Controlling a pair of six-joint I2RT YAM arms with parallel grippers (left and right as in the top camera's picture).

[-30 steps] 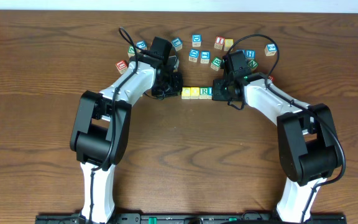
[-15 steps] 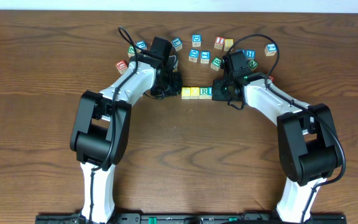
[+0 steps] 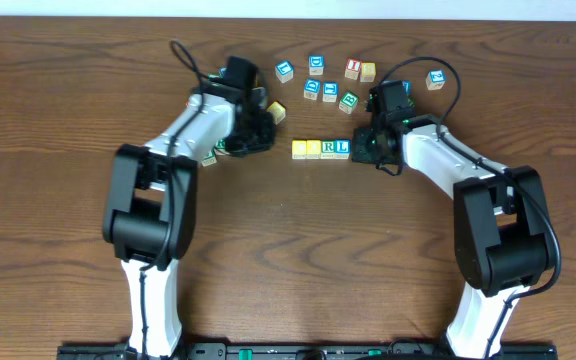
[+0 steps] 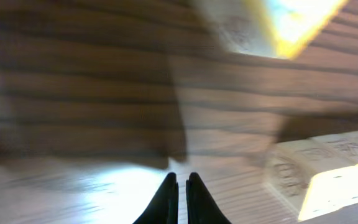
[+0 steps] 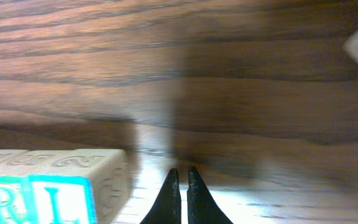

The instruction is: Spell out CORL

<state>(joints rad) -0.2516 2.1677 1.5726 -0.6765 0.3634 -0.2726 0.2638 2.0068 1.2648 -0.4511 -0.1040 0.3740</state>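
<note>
A dark wooden table [image 3: 288,250] is seen from above, with two white and black robot arms reaching in from the near edge. At the centre lies a row of four blocks [image 3: 320,148], set side by side and touching. From left to right they are two yellow-faced blocks [image 3: 306,148], whose letters are too small to read, then a white R block [image 3: 328,148] and a white L block [image 3: 342,148] with blue print.

The right hand [image 5: 182,183] hangs just off the right end of the row. Its fingertips are pressed together and pinch nothing. Its own camera shows the L block low at the left, apart from the fingers.

The left hand [image 4: 182,185] sits further off the left end of the row. It is also pressed together and empty, with two blurred blocks near it.

A scatter of loose blocks [image 3: 316,65] lies beyond the row, on the far side from the arms.

The word appears to be laid out already, with the row straight and neither hand on it. If the yellow faces read C and O, little seems left except drawing the arms clear.
</note>
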